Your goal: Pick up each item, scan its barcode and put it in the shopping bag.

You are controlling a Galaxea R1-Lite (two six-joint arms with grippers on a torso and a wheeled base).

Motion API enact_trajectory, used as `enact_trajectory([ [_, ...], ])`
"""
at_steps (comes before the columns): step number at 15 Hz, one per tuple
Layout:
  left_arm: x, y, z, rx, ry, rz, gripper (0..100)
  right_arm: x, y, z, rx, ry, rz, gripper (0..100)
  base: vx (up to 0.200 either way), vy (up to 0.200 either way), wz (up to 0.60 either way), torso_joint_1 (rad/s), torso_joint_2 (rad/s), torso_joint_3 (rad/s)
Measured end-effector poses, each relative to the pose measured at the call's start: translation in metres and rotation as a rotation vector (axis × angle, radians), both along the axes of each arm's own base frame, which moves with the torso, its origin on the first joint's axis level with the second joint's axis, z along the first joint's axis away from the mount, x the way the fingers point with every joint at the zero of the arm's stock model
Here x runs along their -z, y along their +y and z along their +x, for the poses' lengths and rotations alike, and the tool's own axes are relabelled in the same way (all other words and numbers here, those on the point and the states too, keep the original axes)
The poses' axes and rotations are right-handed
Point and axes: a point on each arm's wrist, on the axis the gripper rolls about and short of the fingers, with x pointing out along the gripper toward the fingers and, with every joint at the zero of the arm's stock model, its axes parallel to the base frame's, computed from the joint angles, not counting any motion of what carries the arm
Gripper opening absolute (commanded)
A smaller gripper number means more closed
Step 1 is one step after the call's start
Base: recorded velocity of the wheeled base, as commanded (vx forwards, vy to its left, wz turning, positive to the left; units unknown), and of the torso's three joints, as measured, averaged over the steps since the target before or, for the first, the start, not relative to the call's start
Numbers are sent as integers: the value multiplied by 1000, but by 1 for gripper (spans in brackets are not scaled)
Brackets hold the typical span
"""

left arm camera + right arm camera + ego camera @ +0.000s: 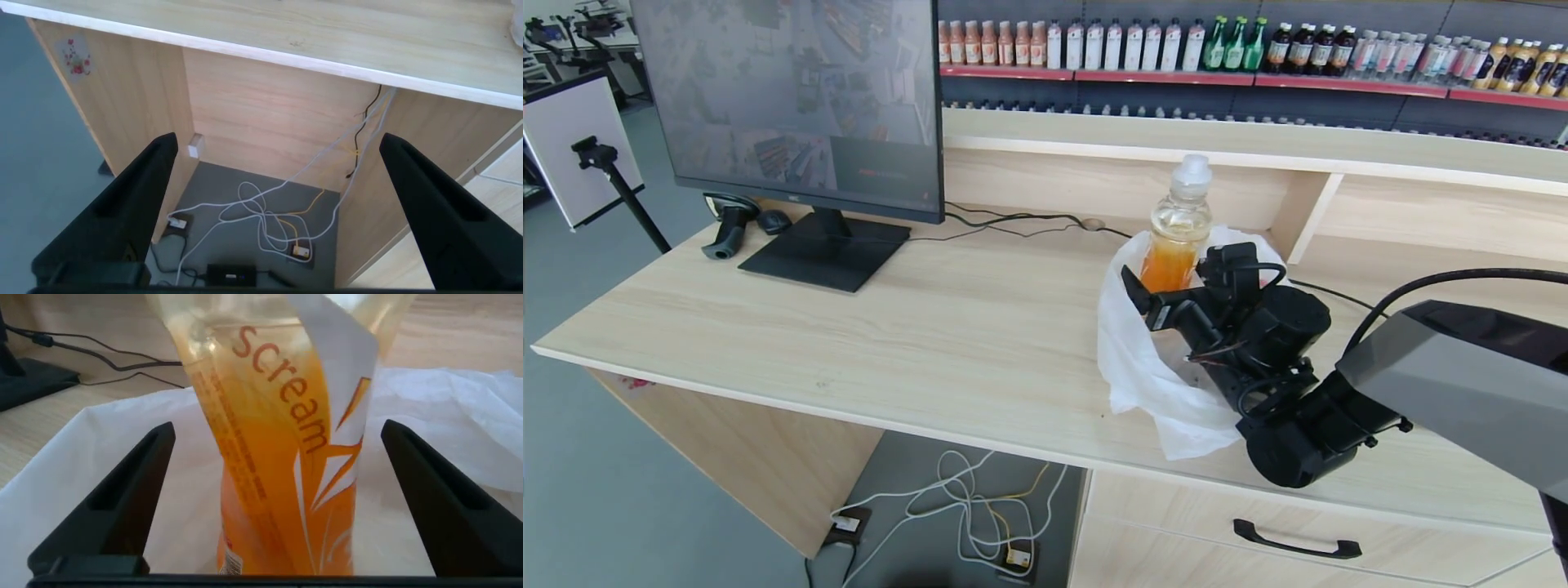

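The drink bottle stands upright inside the open mouth of the white shopping bag, which sits on the wooden counter towards the robot's right. The bottle's white cap and clear shoulder rise above the bag's rim.

The right gripper is level with the bottle's labelled body. Its fingers are spread wide, one on each side, with clear gaps to the plastic, so it grips nothing. From the head view it is hard to tell whether the bottle's base rests on the bottom of the bag or on bunched film.

The left gripper hangs below the counter's front edge. It is also fully spread and empty.

The bottle appears filled with liquid, so it would probably feel fairly heavy for its size, with the weight carried low. Its wall is thin plastic that likely gives under a hard squeeze, and the glossy label sleeve looks slippery. The best hold seems to be across the straight middle of the body, over the label. The tapering shoulder and the cap are poorer places, since pads could slide off them.

The bag is thin, soft film with no stiffness. It will probably crumple or drag along if a finger catches it. It would not prop up a leaning bottle.
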Motion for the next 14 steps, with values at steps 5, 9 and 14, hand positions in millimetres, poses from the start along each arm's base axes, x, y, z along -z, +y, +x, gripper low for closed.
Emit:
enact_trajectory([
  [5, 0, 0, 0, 0, 1, 0, 100, -15, 1, -9, -8, -29, 10, 100, 0, 0, 0, 0, 0, 0],
  [9, 0, 0, 0, 0, 1, 2, 100, -32, -3, -24, -13, -48, 17, 100, 0, 0, 0, 0, 0, 0],
  [14, 0, 0, 0, 0, 2, 2, 100, -52, -15, -51, -16, -54, 21, 100, 0, 0, 0, 0, 0, 0],
])
